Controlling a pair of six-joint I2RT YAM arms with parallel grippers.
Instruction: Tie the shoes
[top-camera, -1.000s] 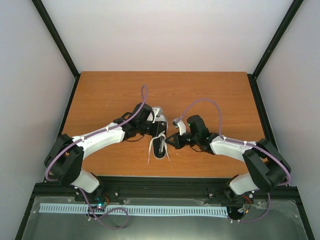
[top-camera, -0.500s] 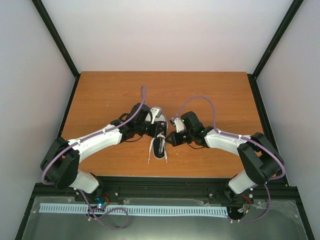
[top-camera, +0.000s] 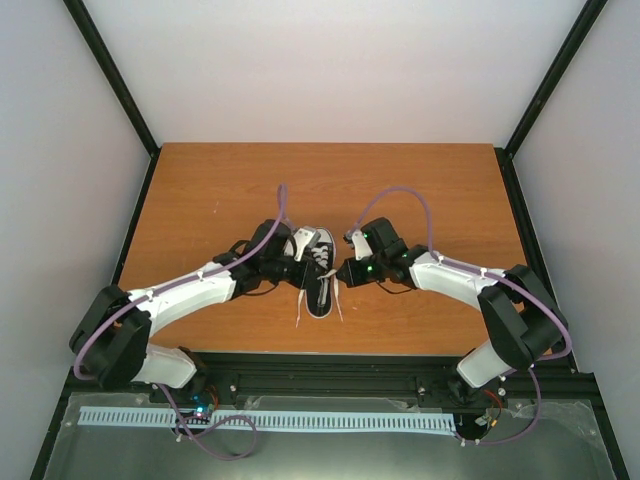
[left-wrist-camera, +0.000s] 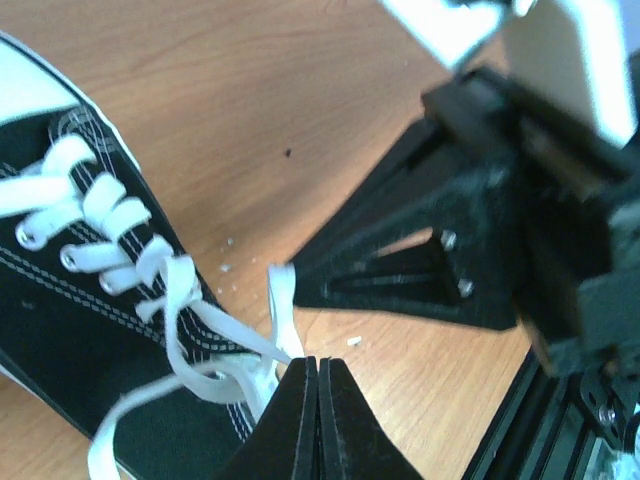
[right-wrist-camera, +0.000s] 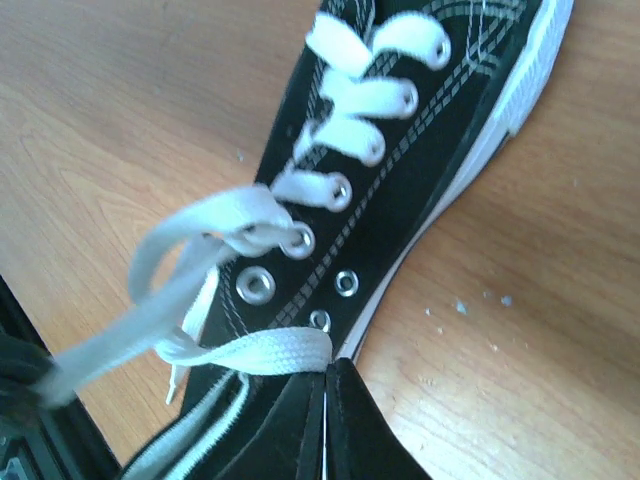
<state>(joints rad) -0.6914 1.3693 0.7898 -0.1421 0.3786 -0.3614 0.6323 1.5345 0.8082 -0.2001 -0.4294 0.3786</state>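
Observation:
The shoe (top-camera: 321, 288), a small black sneaker with a white toe cap, lies mid-table with its toe pointing away from the arms. My left gripper (top-camera: 300, 272) is at its left side and my right gripper (top-camera: 341, 272) at its right. In the left wrist view the left gripper (left-wrist-camera: 318, 362) is shut on a white lace (left-wrist-camera: 283, 312) beside the shoe (left-wrist-camera: 60, 350); the right gripper's fingers (left-wrist-camera: 400, 290) sit just beyond. In the right wrist view the right gripper (right-wrist-camera: 328, 368) is shut on a folded lace (right-wrist-camera: 255, 355) over the eyelets of the shoe (right-wrist-camera: 430, 160).
The wooden table (top-camera: 430, 190) ends at a black rail (top-camera: 330, 365) by the arm bases. Two loose lace ends (top-camera: 299, 312) trail toward that edge. Purple cables (top-camera: 410, 195) arch over both arms. Grey walls close in the left, right and far sides.
The left arm has shifted slightly toward the rail, staying at the shoe. The right gripper has shifted slightly away from the rail. The shoe still sits about as far from the near edge.

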